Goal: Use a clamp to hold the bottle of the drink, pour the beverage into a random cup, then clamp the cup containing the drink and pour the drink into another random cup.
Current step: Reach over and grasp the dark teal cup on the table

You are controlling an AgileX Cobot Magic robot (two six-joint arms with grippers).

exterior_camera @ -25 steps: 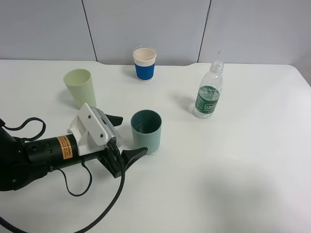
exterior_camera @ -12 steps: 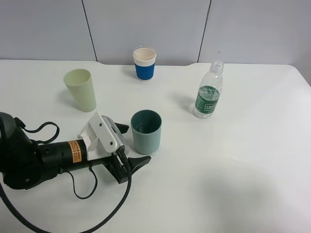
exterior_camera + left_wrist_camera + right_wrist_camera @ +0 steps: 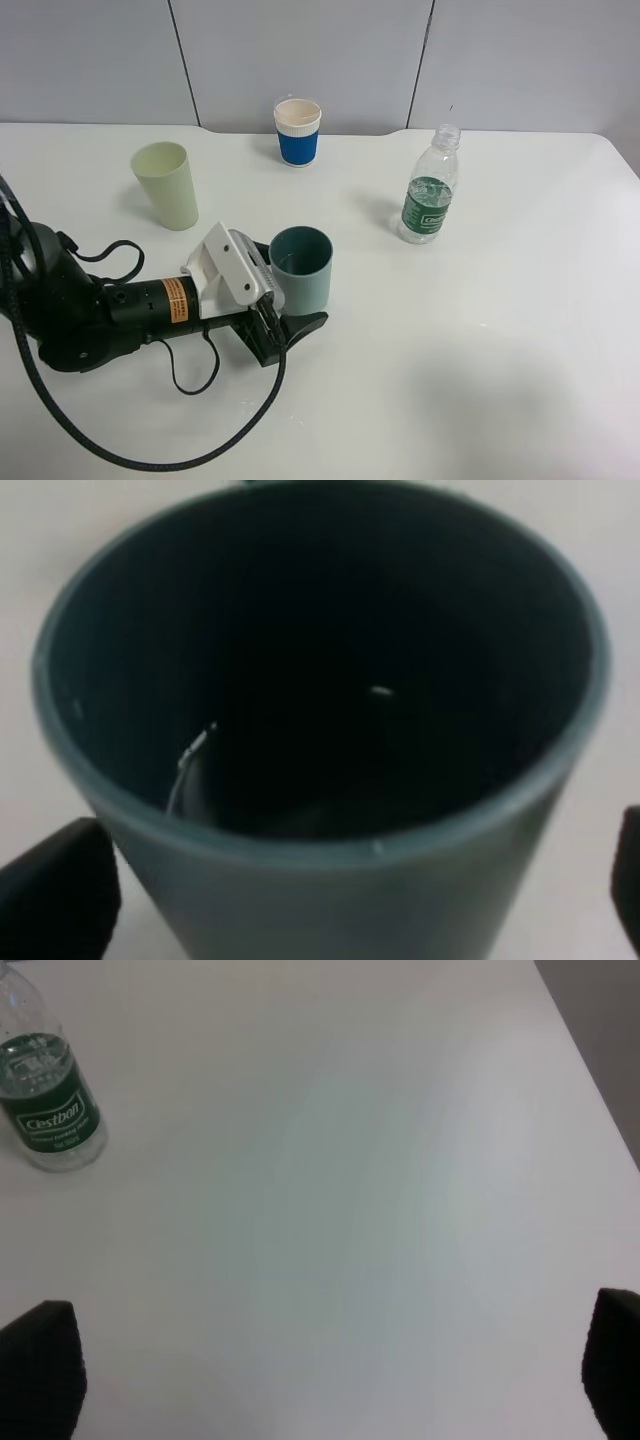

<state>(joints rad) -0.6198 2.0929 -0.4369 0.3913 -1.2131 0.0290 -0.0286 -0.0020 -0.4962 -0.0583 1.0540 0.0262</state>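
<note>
The high camera looks down over the whole desk (image 3: 520, 350). The left wrist camera peers closely into the teal cup (image 3: 320, 710). The right wrist view, farther off, shares the bottle (image 3: 50, 1100) with the high view.

Your left arm (image 3: 90, 320) is a black, rounded tube with an orange-and-yellow label (image 3: 175, 299) banded around it. At its wrist you have a white angular plate (image 3: 232, 266) set with small dark screws (image 3: 222, 250). A thin black cable (image 3: 281, 362) loops off the arm. Your left gripper (image 3: 292, 283) has black pointed fingers (image 3: 305, 324). Your right gripper (image 3: 320, 1370) shows two matte black fingertips (image 3: 40, 1365).
</note>
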